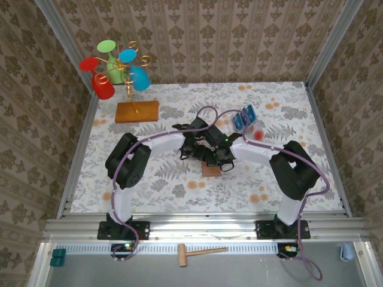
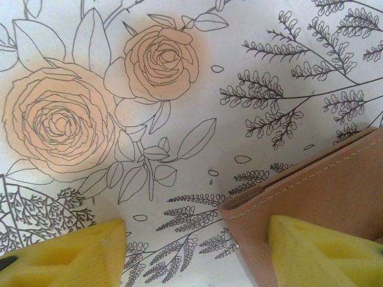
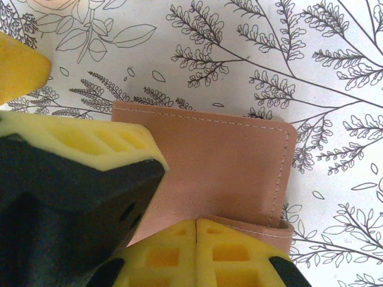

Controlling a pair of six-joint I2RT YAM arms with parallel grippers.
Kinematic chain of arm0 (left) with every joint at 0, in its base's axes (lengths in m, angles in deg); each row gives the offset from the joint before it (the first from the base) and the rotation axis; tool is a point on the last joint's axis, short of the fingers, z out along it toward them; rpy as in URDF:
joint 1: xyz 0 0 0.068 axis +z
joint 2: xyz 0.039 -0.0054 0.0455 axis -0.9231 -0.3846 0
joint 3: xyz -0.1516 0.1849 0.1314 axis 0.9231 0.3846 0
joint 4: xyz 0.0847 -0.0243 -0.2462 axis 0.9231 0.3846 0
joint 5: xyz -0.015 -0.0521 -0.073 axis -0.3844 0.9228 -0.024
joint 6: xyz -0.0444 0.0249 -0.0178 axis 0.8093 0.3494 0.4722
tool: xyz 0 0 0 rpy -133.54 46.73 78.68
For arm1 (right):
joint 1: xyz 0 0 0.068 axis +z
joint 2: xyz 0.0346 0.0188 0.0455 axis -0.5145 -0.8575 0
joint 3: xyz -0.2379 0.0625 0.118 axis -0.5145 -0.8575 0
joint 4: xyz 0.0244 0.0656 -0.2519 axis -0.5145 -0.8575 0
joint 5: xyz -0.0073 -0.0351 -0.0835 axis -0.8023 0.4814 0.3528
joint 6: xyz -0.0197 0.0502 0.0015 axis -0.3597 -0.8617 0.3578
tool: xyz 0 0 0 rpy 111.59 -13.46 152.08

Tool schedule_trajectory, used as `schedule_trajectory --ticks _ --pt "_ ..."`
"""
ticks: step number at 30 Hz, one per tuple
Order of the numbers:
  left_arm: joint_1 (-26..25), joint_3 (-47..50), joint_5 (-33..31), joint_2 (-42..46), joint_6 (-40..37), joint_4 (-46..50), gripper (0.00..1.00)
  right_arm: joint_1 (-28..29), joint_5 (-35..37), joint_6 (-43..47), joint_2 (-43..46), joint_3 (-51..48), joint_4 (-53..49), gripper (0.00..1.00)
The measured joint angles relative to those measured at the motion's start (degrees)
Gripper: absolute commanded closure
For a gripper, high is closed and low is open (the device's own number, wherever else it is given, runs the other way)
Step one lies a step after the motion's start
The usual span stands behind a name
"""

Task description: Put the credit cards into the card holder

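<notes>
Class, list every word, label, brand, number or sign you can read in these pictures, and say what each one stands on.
No text can be read anywhere.
Credit cards: lighter markings on the blue faces, too small to read in the top view.
Card holder: plain tan leather with stitching; no brand or stamp on the side shown.
Table cover: printed flowers and leaves, no lettering.

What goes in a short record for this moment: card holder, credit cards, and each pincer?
card holder: lying tan side up, under both pincers
credit cards: blue, apart from the holder, farther back on the right
left pincer: open, straddling the holder's edge, one finger over the leather
right pincer: shut, tips at the holder's pocket edge; unclear whether it pinches the leather
</notes>
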Motion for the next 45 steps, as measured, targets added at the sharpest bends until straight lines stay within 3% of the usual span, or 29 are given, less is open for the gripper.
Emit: schedule_trajectory --ticks 15,21,25,30,35,37,44,45 --pt "0.0 0.0 0.0 0.0 0.0 -0.1 0.36 -0.5 -0.1 0.9 -1.4 0.7 -1.0 0.99" --pt "0.0 0.0 0.0 0.0 0.0 -0.1 0.36 -0.8 -0.5 0.7 -1.0 1.2 -1.8 0.85" --pt "0.1 0.0 0.2 0.0 0.0 -0.1 0.36 -1.2 -1.3 -0.2 -0.3 1.3 -2.7 0.69" --pt "0.7 0.0 0.9 0.1 0.0 -0.2 0.36 -1.4 -1.9 -1.7 2.6 1.1 -5.2 0.41" --pt "1.2 0.0 1.3 0.3 0.0 -1.7 0.33 -1.4 -3.1 -2.7 9.0 1.0 -4.8 0.22" --pt "1.5 -0.1 1.6 0.4 0.1 -2.6 0.30 -1.3 -3.2 -3.1 11.6 0.9 -3.6 0.03" --pt "4.7 -1.4 1.9 4.2 0.3 -4.3 0.10 -2.0 -2.7 -3.7 21.0 -4.0 -1.6 0.00" --pt "5.3 -1.6 1.9 5.2 0.3 -4.5 0.03 -2.3 -2.5 -3.7 22.4 -5.0 -1.6 0.00"
